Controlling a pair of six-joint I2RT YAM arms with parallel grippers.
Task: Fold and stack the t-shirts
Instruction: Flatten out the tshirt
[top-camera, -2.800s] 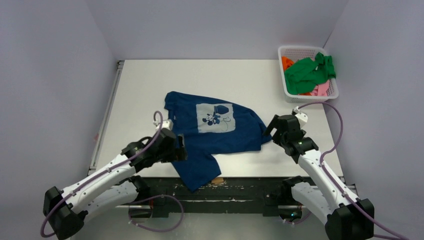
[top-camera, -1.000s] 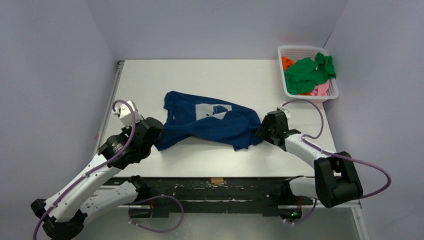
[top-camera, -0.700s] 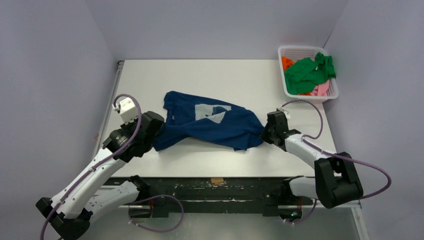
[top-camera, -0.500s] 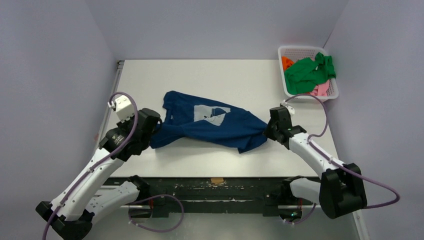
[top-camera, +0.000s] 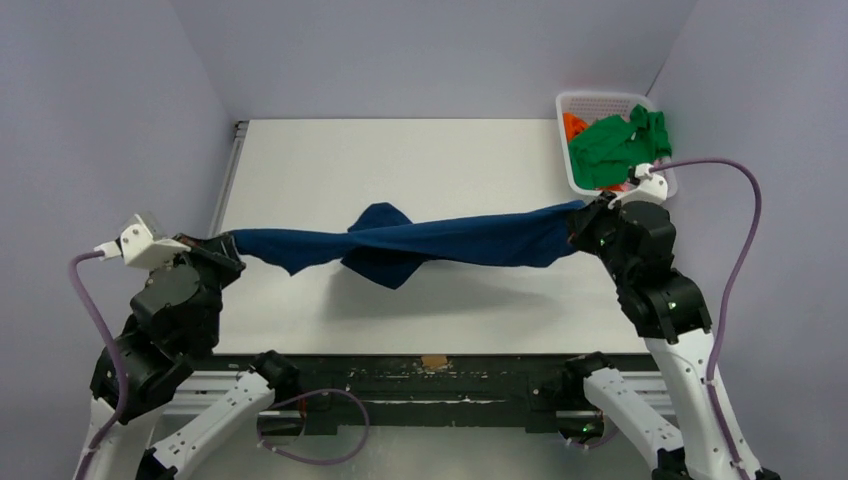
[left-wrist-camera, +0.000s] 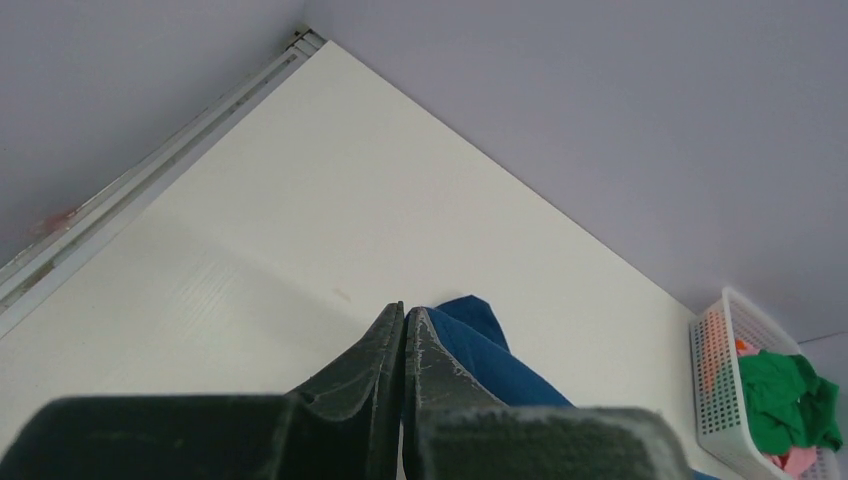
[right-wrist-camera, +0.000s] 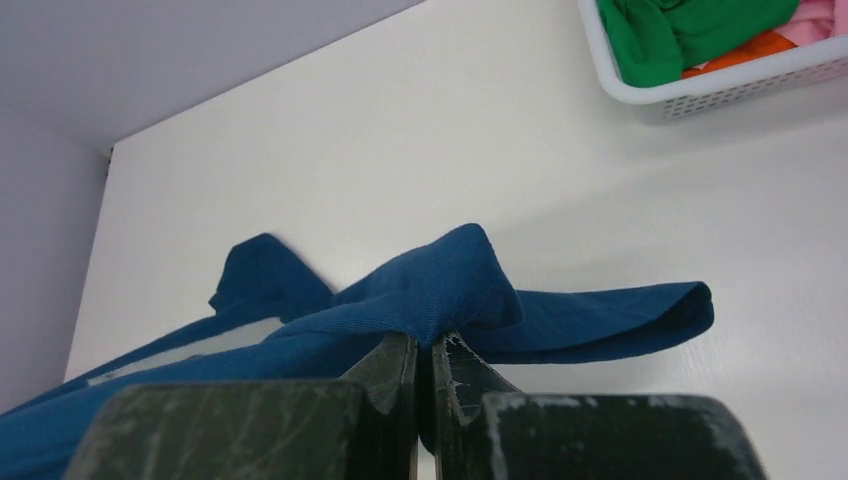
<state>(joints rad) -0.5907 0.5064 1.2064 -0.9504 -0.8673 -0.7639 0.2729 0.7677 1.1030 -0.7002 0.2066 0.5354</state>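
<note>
The soft navy blue cloth t-shirt (top-camera: 470, 241) hangs in the air above the white table (top-camera: 400, 160), strung from left to right between the two arms like a twisted rope, with a loose flap drooping from its middle. The left gripper (top-camera: 222, 248) has its fingers pressed together on the left end of the cloth, and the right gripper (right-wrist-camera: 425, 365) pinches a bunched fold at the right end, a loop of fabric spilling past its fingertips. At the far right stands the white plastic lattice basket (top-camera: 600, 98), holding a crumpled bright green t-shirt (top-camera: 625, 140) over orange and pink ones. The navy garment looks light and limp: it will sag, twist and fold wherever it is not held, and a thin pinch may slip. As it hangs, the twist hides the sleeves and hem, so I judge it needs laying flat, then taking by two matching corners, shoulders or hem, for a clean fold.
</note>
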